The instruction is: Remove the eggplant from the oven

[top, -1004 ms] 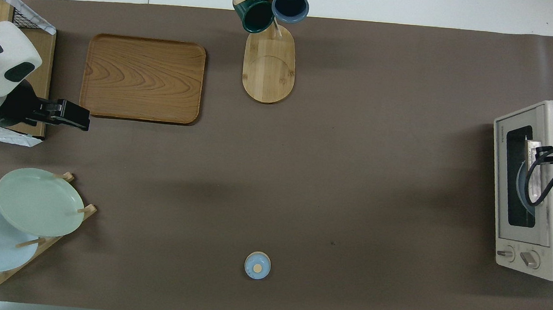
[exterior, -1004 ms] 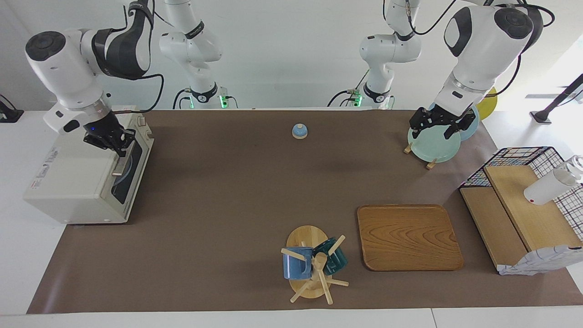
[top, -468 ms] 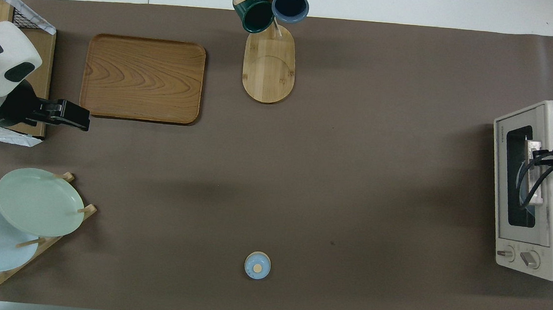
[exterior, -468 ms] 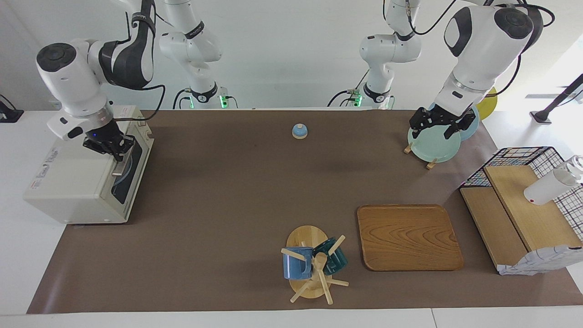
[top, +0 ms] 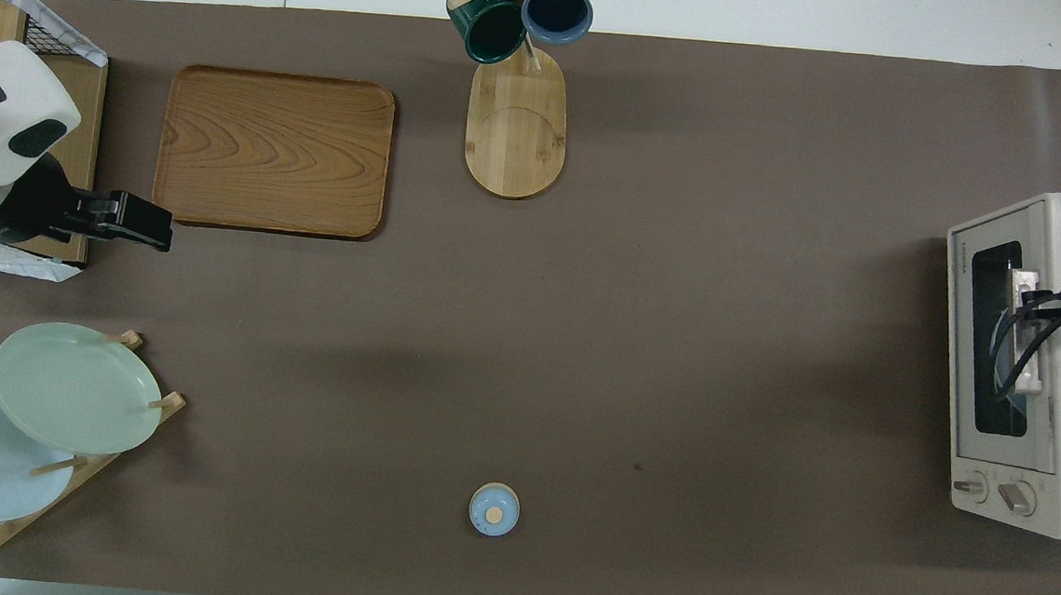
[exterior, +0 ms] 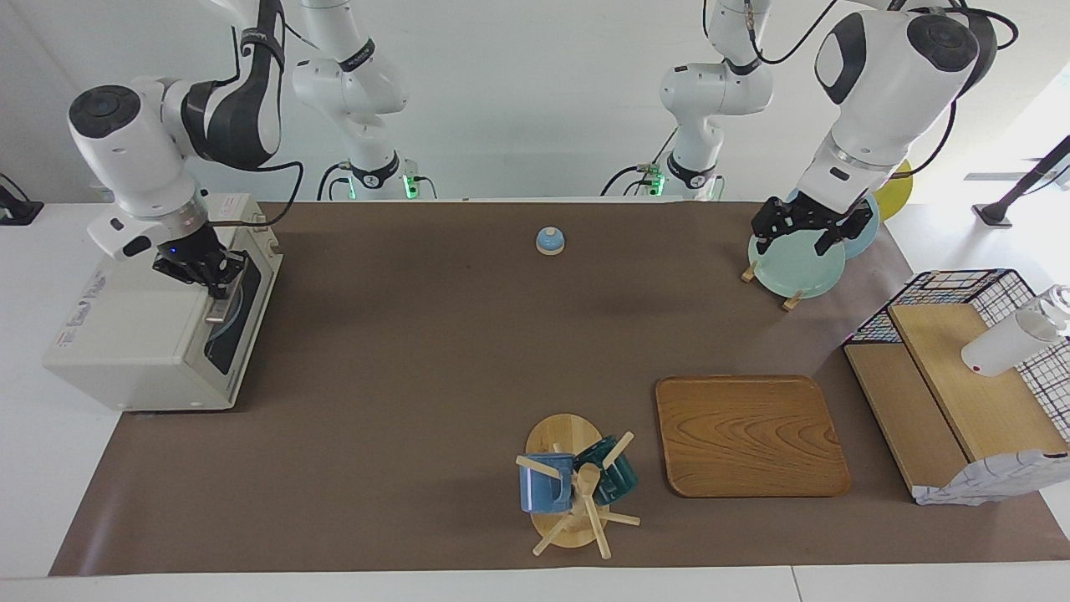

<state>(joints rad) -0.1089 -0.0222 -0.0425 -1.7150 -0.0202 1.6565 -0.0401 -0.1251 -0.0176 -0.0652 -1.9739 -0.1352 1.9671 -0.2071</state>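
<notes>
From my seat the boxy cream-white toaster oven [exterior: 142, 334] sits at the right arm's end of the brown table mat [exterior: 435, 351], its dark glass door [top: 994, 339] closed. The right gripper [exterior: 213, 284] is down at the door's metal bar handle [top: 1025, 332], fingers clenched together at the bar; whether they actually pinch it I cannot tell. I cannot see the eggplant anywhere; through the glass only a pale round shape shows. The left arm waits, its gripper [exterior: 801, 237] hanging with jaws spread wide near, not over, the pale green plate [top: 76, 387] in the wooden plate rack [top: 103, 464], holding nothing. A small blue bell with a wooden knob [exterior: 549, 241] stands on the mat between the arms, near the robots. Farther from them are the wooden tray [exterior: 750, 436] and the wooden mug stand [top: 515, 128] carrying a dark green mug [top: 484, 25] and a blue mug [top: 557, 5].
</notes>
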